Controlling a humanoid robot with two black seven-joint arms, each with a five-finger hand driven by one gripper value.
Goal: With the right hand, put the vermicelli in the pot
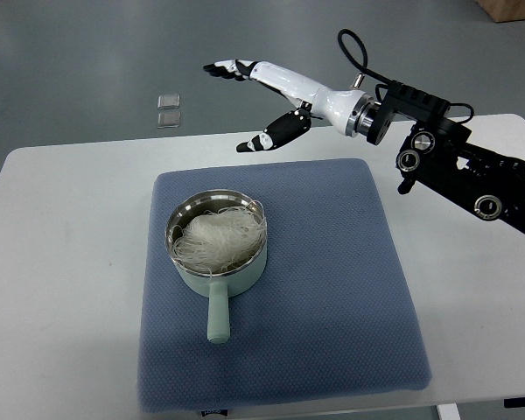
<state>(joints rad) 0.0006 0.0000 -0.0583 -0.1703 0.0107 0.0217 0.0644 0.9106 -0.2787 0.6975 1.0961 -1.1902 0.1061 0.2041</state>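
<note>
A pale green pot (217,262) with a steel rim and a short handle pointing toward me stands on a blue mat (332,289). A white tangle of vermicelli (217,236) lies inside the pot. My right hand (245,105) is raised above the far edge of the mat, up and to the right of the pot. Its fingers are spread and it holds nothing. Its arm comes in from the right edge. The left hand does not show.
The blue mat lies on a white table (61,262). Two small clear squares (168,109) lie on the grey floor beyond the table's far edge. The black arm links (472,175) hang over the table's right side.
</note>
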